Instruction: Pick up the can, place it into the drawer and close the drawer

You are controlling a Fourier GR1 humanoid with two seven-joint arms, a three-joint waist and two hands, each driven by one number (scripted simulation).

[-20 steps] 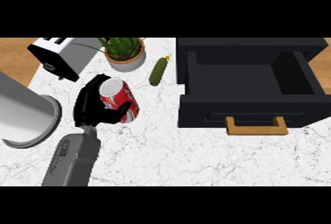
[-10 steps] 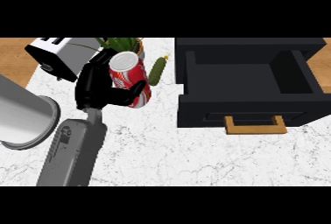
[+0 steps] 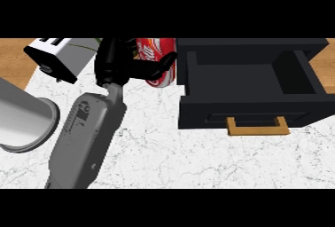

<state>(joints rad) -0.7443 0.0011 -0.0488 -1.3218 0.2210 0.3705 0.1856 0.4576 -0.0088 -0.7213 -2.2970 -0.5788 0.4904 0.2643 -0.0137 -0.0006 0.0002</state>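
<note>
The red can is off the counter and tilted, with my left hand shut on it from its left side. The thumb curls across the can's lower part. The can hangs just left of the open black drawer, close to the drawer's left wall. The inside of the drawer is bare. Its wooden handle faces me. My grey left forearm runs up from the lower left. My right hand does not show.
A white toaster stands at the back left on the marbled counter. A large grey cylinder fills the left edge. A little green foliage peeks out behind my hand.
My left hand has carried the can up and to the right, from mid-counter to beside the drawer's left wall. The plant and the green vegetable are now mostly hidden or out of view.
</note>
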